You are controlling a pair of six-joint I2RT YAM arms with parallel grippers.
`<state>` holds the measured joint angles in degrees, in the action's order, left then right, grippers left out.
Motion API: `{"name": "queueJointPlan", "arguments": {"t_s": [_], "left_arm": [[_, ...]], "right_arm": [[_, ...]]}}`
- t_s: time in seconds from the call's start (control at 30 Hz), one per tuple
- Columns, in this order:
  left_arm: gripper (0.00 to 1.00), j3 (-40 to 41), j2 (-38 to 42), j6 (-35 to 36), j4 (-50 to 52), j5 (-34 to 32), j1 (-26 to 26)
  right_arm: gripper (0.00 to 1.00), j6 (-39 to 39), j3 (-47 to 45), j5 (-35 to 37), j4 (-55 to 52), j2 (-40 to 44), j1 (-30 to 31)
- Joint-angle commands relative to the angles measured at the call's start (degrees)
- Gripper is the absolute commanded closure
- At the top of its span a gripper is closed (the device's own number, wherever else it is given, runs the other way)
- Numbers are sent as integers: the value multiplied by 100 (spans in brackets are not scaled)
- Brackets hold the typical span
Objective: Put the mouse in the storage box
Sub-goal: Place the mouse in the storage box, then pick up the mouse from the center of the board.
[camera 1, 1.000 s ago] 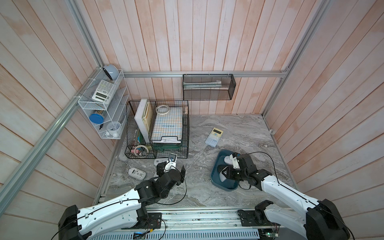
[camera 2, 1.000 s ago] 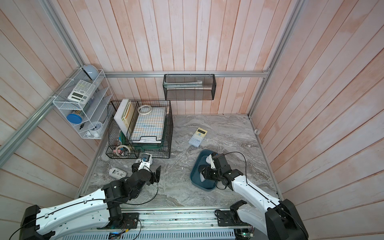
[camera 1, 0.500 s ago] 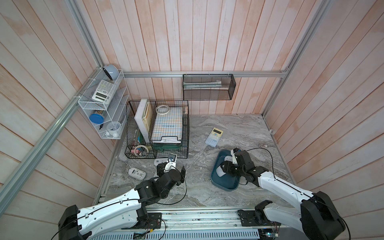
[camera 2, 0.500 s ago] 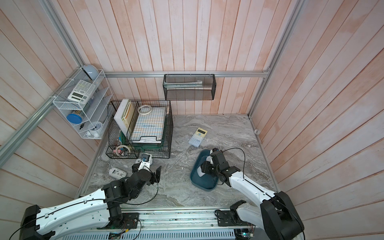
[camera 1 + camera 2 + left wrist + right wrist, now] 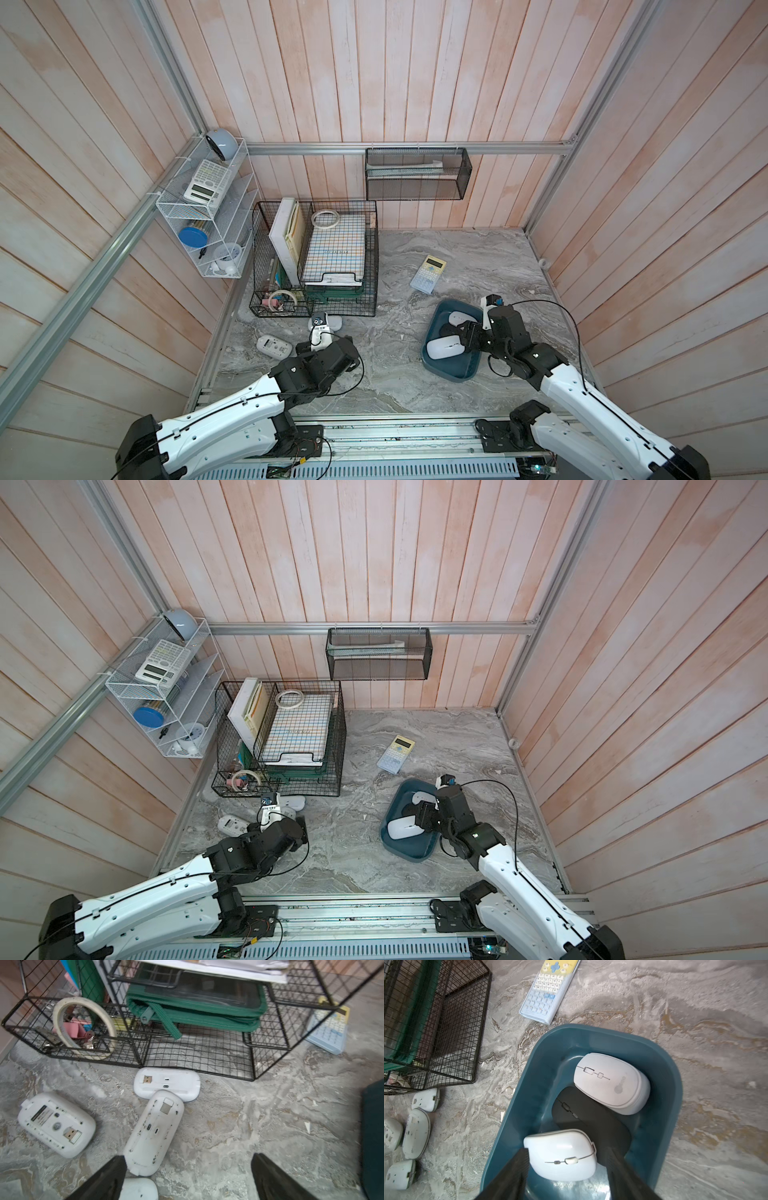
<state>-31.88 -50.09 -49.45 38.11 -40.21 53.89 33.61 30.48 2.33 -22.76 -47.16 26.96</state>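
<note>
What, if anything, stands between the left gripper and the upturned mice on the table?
Nothing visible does. The open left gripper hangs just above them. The long white mouse lies uncovered just ahead of it, its far end against another mouse beside the wire basket.

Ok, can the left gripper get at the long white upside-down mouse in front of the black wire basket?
Probably yes. The left gripper hangs open just short of the long white upside-down mouse, nothing lies between; only its far end touches another flat white mouse.

Even, bright overhead light; soft shadows; wrist views blur, perhaps distorting, toward edges.
</note>
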Motion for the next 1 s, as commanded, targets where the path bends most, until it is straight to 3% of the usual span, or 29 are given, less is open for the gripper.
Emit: {"name": "queueJointPlan", "arguments": {"t_s": [0.0,0.17,0.27,0.4,0.53,0.73,0.97], "left_arm": [[0,120,-21,-410,330,111,-229],[0,60,-99,-38,47,574,-1060],[0,42,-309,357,-420,1196,-1689],[0,38,-931,678,-1012,2050,-2443],[0,-139,-1723,789,-1183,2213,-2885],[0,-418,-2416,981,-1476,2846,-3052],[0,-208,-2672,849,-2048,3739,-3051]], "right_arm": [[35,-402,146,209,-334,131,-24],[35,-436,32,-17,-157,241,-24],[35,-350,-52,-142,31,277,-24],[35,-354,-37,-228,68,282,-24],[35,-440,-55,-196,109,310,-24],[35,-460,-114,-210,182,285,-32],[35,-477,-84,-233,212,300,-49]]}}
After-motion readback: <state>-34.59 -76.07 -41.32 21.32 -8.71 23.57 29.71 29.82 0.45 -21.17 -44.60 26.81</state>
